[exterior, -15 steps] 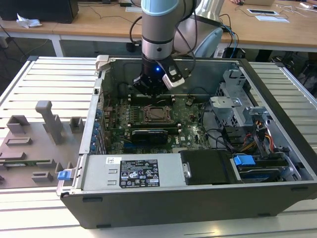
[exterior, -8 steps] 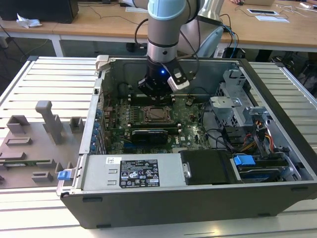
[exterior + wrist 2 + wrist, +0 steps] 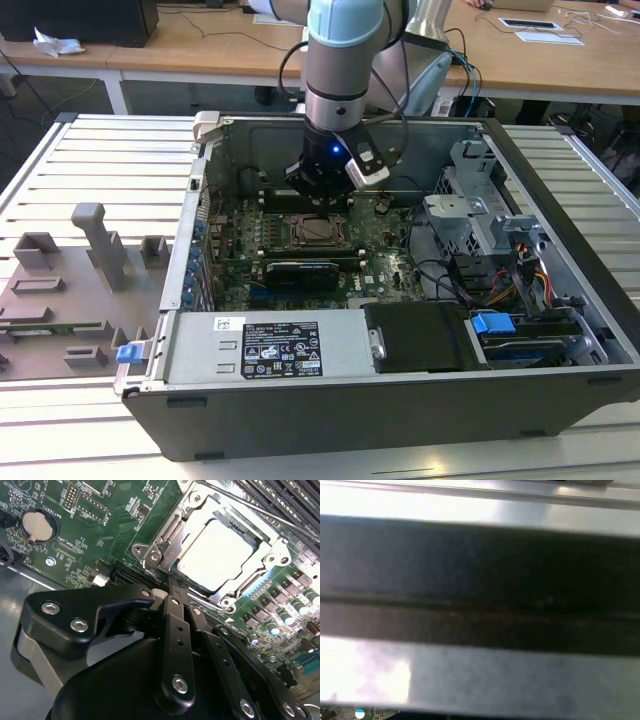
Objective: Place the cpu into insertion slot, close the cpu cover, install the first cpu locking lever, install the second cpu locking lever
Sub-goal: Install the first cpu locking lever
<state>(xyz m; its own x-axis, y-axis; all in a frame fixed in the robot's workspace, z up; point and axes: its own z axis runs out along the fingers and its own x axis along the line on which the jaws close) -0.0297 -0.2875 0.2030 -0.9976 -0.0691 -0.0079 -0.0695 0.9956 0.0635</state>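
**Claw drawn shut at the socket's edge**

Claw (image 3: pixel 172 583) fingers are pressed together in the second wrist view, their tips right at the near edge of the insertion slot (image 3: pixel 146 553); whether anything thin is caught between them cannot be told. The cpu (image 3: pixel 217 555) lies flat inside the slot, its pale metal top showing through the window of the cpu cover (image 3: pixel 172 532), which lies down over the chip's edges. A thin silvery rod (image 3: pixel 272 514) runs along the far side of the socket.

Around the socket spreads the green motherboard (image 3: pixel 120 520), with a round coin battery (image 3: pixel 37 525) well apart from the slot and a row of small capacitors (image 3: pixel 287 615) near it.

In the exterior view the arm (image 3: pixel 340 60) reaches straight down into an open computer case (image 3: pixel 400 400) lying on its side, the claw (image 3: pixel 322 182) just above the cpu (image 3: pixel 318 232). A black graphics card (image 3: pixel 300 272) sits just in front of the socket, a labelled power supply (image 3: pixel 270 348) nearer the camera, and a metal drive cage (image 3: pixel 480 215) at the exterior view's right.

The case rests on a slatted aluminium worktop (image 3: pixel 110 160). A grey moulded tray (image 3: pixel 60 300) lies beside it at the exterior view's left. Wooden desks (image 3: pixel 200 45) stand behind.
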